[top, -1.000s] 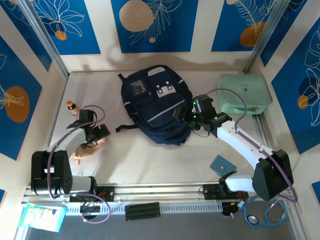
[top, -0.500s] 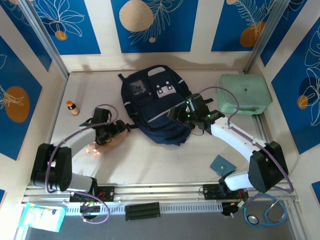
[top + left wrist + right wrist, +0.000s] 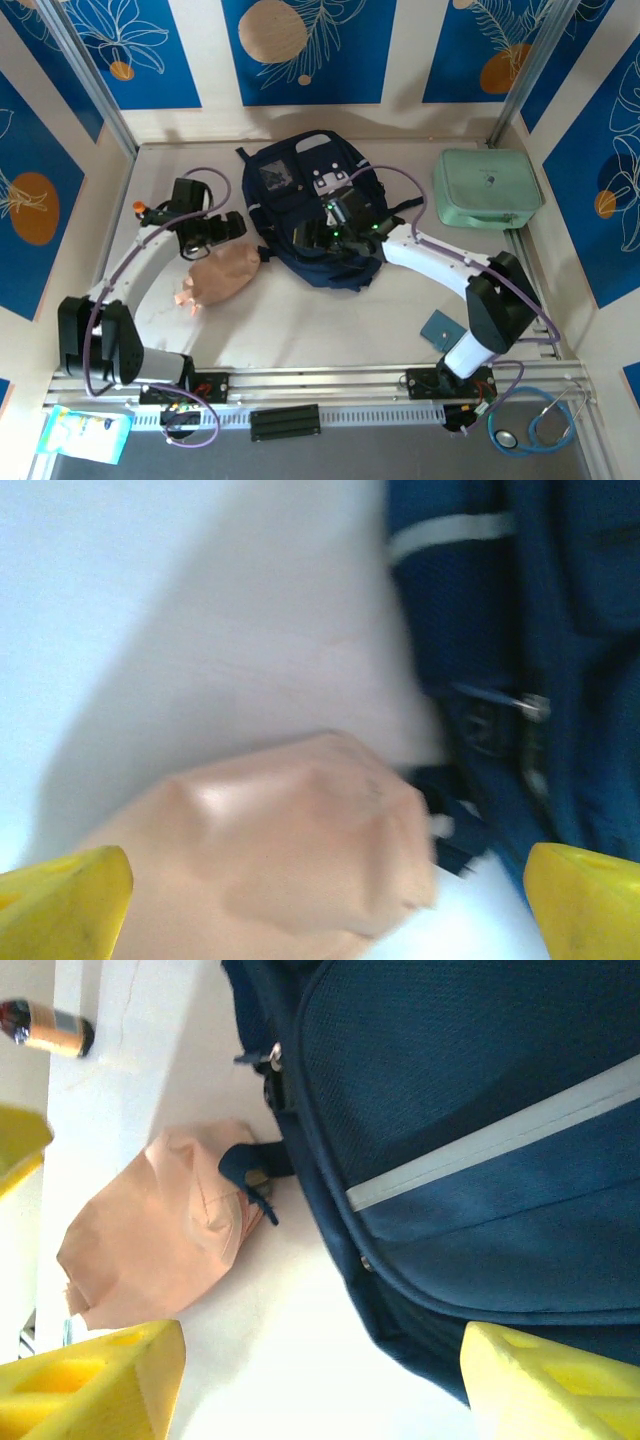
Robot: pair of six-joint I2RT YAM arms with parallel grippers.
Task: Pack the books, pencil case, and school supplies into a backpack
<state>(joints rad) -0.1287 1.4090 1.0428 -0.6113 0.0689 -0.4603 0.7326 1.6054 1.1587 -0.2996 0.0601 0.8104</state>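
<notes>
My left gripper is spread as wide as it goes and holds nothing. Its two yellow fingertips stand far apart. A soft peach pouch bulges between them, just ahead. I cannot tell whether either finger touches it. Beyond the right-hand fingertip lies the navy backpack, with its pale stripe and a buckle close to the end of the pouch.

My right gripper is also well open and has hold of nothing. Between its fingers is bare white table. The lower edge of the backpack runs just ahead of the right-hand finger, and the bag takes up the space ahead and to that side. Ahead of the left-hand finger the pouch lies against the backpack, with a dark strap end resting across it. Farther ahead on that side a small bottle stands well apart from the pouch.

From above, this gripper hovers over the near end of the backpack. A small teal booklet lies well behind it on the table, near the base of its arm. A mint-green case is also behind it, apart from the backpack.
</notes>
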